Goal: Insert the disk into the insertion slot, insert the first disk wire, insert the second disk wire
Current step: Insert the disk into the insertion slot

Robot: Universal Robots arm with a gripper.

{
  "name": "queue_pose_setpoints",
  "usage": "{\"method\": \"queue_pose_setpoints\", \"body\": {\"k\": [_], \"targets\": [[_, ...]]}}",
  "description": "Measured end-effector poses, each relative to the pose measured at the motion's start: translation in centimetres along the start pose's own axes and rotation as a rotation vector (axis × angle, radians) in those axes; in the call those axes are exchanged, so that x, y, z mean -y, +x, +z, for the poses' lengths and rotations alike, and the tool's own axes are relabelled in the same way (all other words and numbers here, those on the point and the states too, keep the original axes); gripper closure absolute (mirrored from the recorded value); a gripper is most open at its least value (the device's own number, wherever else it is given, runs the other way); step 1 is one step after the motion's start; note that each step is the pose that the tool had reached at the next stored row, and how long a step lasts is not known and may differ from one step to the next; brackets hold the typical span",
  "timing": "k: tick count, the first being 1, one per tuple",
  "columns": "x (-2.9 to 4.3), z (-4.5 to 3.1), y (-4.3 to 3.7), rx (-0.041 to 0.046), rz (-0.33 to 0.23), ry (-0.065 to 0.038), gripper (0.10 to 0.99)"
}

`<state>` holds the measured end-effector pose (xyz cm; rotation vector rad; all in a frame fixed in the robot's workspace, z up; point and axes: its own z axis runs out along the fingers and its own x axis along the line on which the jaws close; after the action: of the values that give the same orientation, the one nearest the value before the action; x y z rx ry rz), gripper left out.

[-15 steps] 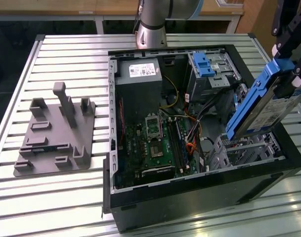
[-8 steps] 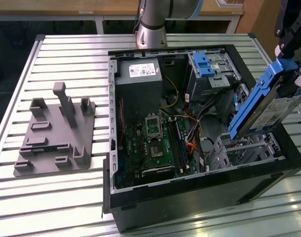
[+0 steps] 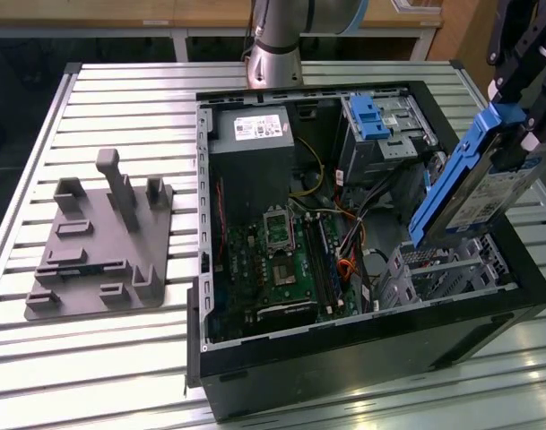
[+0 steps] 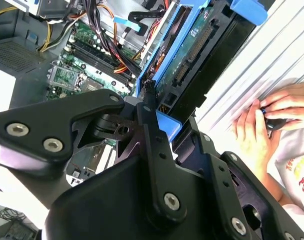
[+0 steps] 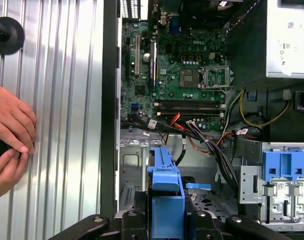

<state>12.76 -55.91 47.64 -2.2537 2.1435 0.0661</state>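
The arm [image 3: 274,52] is showing silver-grey tubing; the gripper [image 4: 159,117] is showing black links with silver screws.

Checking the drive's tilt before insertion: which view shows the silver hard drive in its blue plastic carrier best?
The exterior view: the silver hard drive in its blue plastic carrier shows its label and steep tilt. The second wrist view shows its circuit-board underside; the first wrist view, the carrier's blue end.
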Motion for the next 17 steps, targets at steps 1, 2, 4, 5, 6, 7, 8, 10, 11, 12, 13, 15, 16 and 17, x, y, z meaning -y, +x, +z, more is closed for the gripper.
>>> {"method": "queue_pose_setpoints", "body": {"k": [1, 2, 4, 5, 6, 7, 8, 10, 11, 12, 13, 15, 16, 17], "targets": [[0.0, 0.1, 0.0, 0.0, 0.0, 0.0, 0.722], [0.0, 0.19, 0.01, 0.0, 0.0, 0.0, 0.722], [0.01, 0.32, 0.01, -0.0002, 0.0, 0.0, 0.722], [0.02, 0.37, 0.01, -0.0003, 0.0, 0.0, 0.722], [0.03, 0.43, 0.01, -0.0003, 0.0, 0.0, 0.722], [0.04, 0.51, 0.02, -0.0003, 0.0, 0.0, 0.722], [0.04, 0.59, 0.02, -0.0004, 0.0, 0.0, 0.722], [0.05, 0.78, 0.03, -0.0003, -0.001, 0.0, 0.722], [0.05, 0.87, 0.04, -0.0003, -0.001, 0.0, 0.722], [0.06, 0.96, 0.05, -0.0002, -0.001, 0.0, 0.722], [0.06, 1.04, 0.05, -0.0002, -0.001, 0.0, 0.722], [0.08, 1.18, 0.06, -0.0002, -0.002, 0.0, 0.722], [0.09, 1.25, 0.06, -0.0002, -0.002, 0.0, 0.722], [0.09, 1.32, 0.07, -0.0002, -0.002, 0.0, 0.722]]}}
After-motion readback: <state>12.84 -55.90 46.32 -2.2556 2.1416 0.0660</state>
